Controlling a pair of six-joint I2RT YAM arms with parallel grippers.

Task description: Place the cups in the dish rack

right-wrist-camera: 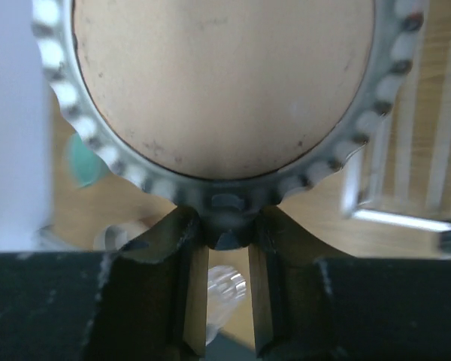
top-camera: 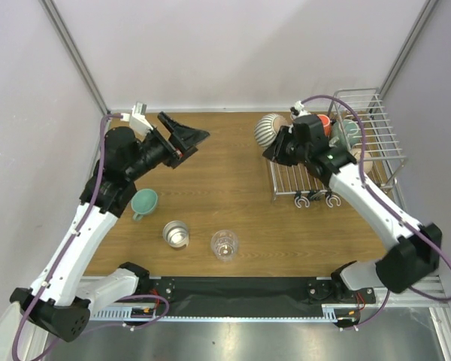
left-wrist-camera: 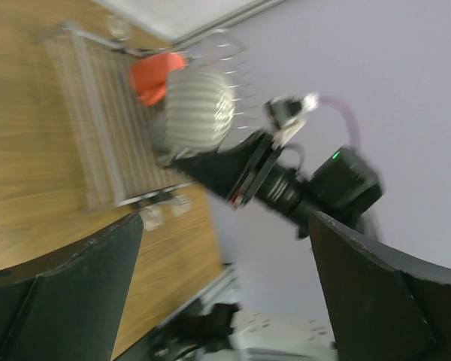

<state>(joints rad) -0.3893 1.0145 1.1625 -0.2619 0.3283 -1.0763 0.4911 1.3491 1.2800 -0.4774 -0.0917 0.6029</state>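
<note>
Right pincer (right-wrist-camera: 227,233): clenched on the lowest part of the rim of the ribbed whitish cup (right-wrist-camera: 225,75), one finger on each side of the gripped spot. The cup's mouth faces the wrist camera and shows a brownish inside. From above, the cup (top-camera: 268,129) is on its side above the far-left corner of the grid tray of the dish rack (top-camera: 286,179). It is held up clear of the wires.

Right arm: the wrist sits over the tray, and the forearm runs diagonally back across the rack to an elbow at the near right. From there a short link returns to the base at the bench's near edge.

In the rack, just beyond the wrist, stands the orange-red mug.

Left pincer (top-camera: 186,126): released, fingers spread wide and holding nothing. It is raised over the far-left part of the bench (top-camera: 233,188) and points right toward the rack. Its wrist view is blurred.

Left arm: the forearm rises steeply from a folded elbow at the near left.

On the bench, well apart from the rack, are the teal mug (top-camera: 144,201), the steel cup (top-camera: 176,233) and the clear glass (top-camera: 225,245).
</note>
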